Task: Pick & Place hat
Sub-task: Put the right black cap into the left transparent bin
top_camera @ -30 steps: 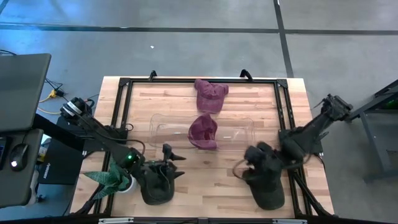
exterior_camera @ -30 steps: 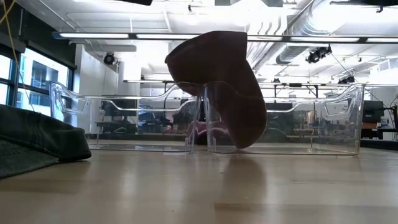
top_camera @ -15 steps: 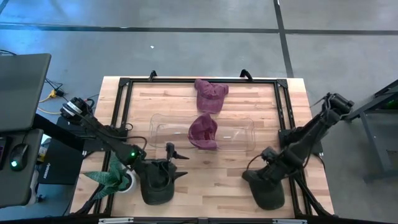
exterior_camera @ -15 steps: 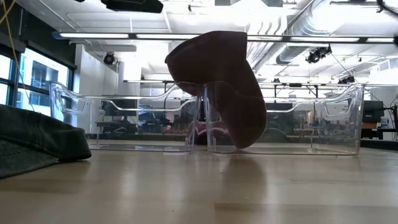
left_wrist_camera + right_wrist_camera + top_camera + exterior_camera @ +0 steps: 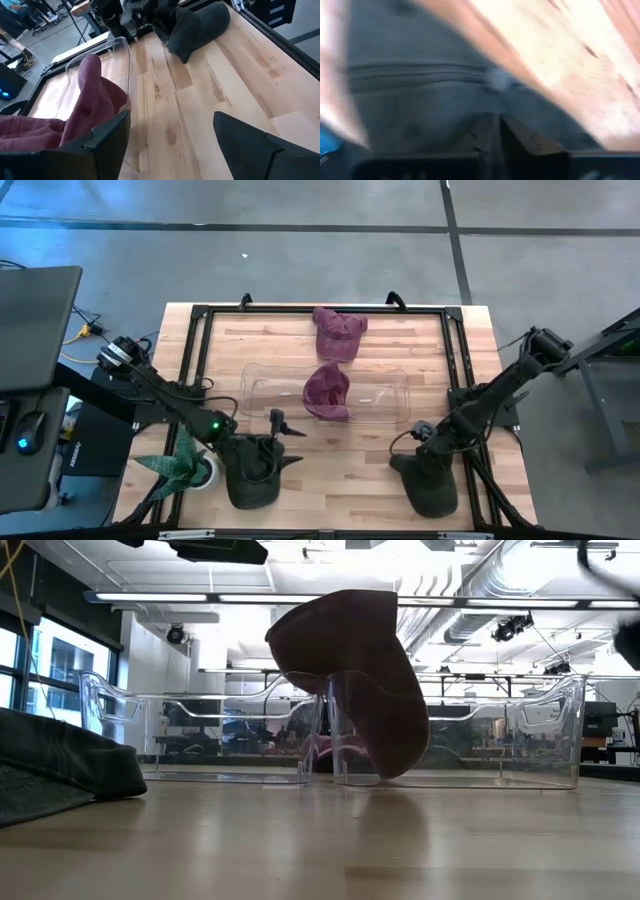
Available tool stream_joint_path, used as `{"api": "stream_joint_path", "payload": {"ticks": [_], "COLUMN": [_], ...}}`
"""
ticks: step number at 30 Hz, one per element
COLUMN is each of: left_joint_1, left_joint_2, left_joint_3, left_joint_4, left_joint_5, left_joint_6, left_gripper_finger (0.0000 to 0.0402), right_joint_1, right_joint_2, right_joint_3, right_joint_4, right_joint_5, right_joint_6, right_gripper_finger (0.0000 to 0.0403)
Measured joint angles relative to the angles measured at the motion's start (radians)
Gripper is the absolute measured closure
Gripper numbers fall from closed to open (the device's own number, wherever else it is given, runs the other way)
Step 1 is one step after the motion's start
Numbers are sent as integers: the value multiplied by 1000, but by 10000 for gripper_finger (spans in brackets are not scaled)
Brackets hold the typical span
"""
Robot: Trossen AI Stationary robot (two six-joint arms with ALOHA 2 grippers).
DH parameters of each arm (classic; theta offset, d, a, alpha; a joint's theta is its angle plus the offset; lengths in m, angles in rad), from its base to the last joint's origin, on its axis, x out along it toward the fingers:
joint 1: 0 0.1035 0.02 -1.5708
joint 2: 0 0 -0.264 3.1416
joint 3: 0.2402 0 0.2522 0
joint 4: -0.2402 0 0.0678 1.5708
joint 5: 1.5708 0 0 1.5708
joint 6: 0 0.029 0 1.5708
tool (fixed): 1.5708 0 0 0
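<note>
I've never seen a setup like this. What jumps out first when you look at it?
Probably the maroon hat draped over the divider of the clear plastic bin at the table's middle, with a second maroon hat lying behind it. Near the front edge, the right gripper is shut on a dark hat, while the left gripper stands open over another dark hat.
</note>
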Motion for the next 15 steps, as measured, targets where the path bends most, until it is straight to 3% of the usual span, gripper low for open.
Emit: {"api": "stream_joint_path", "payload": {"ticks": [4,9,12,15], "left_joint_1": [11,68,97,97], "left_joint_2": [0,0,0,0], "left_joint_3": [0,0,0,1], "left_joint_4": [41,142,153,91], "left_joint_5": [10,180,266,267], "left_joint_6": [1,2,-5,-10], "left_gripper_finger": [124,124,124,124], "right_joint_1": [24,74,95,97], "right_joint_2": [0,-1,-1,-1], "right_joint_3": [172,383,430,420], "right_joint_4": [-24,-9,-9,22], "right_joint_5": [128,385,517,561], "right_joint_6": [-39,-164,-207,-247], "right_gripper_finger": [372,398,387,374]}}
